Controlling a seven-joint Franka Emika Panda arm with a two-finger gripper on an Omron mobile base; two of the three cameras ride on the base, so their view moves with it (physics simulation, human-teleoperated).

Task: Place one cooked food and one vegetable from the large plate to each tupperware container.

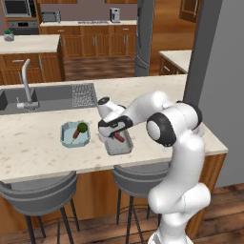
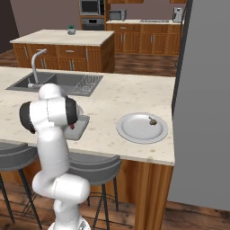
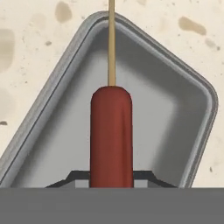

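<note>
Left base view: the gripper (image 1: 117, 137) hangs over the grey container (image 1: 119, 145), closed on a red sausage on a stick (image 1: 117, 137); the light blue container (image 1: 75, 134) alongside holds a red piece and a green vegetable (image 1: 82, 127).

Right base view: the large plate (image 2: 142, 127) lies on the bench (image 2: 121, 96), bearing one small dark item (image 2: 153, 121).

Hand view: the sausage sits clamped between the fingertips (image 3: 76, 178), above the grey container's floor.

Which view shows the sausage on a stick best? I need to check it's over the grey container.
The hand view: the sausage on a stick fills the centre, gripped above the grey container. The left base view gives a small red glimpse under the gripper; in the right base view the arm hides nearly all of it.
</note>
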